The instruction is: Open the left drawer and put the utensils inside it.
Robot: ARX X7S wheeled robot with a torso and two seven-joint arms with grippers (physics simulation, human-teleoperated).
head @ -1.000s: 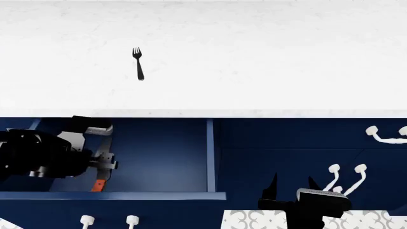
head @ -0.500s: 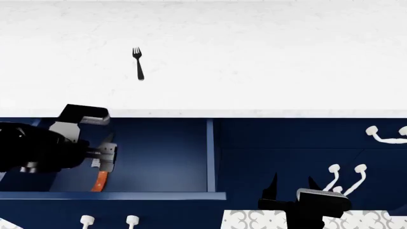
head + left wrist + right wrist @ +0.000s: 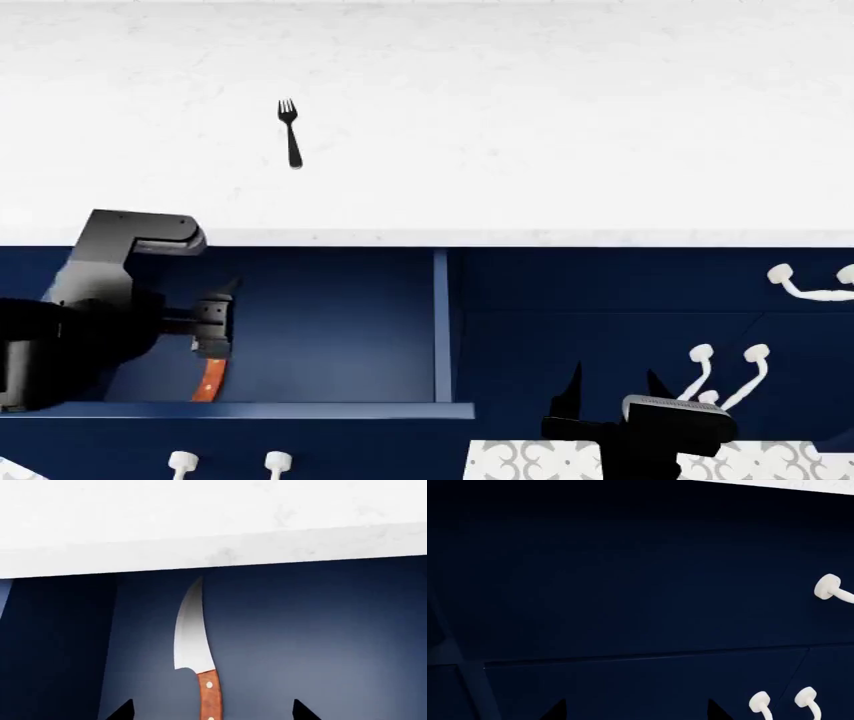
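Note:
The left drawer stands pulled out, blue inside. The knife, orange handle and grey curved blade, lies flat on the drawer floor. My left gripper hovers over the handle, open; its fingertips stand well apart on either side and touch nothing. The black fork lies alone on the white counter, behind the drawer. My right gripper is open and empty, low in front of the navy cabinet fronts.
The drawer's right wall borders a shut navy drawer with a white handle. Cabinet doors below carry white handles. The counter's front edge overhangs the drawer's back. Patterned floor tiles show at the bottom.
My left wrist has risen toward the counter edge. The knife stays where it lay in the drawer. The right arm has not moved.

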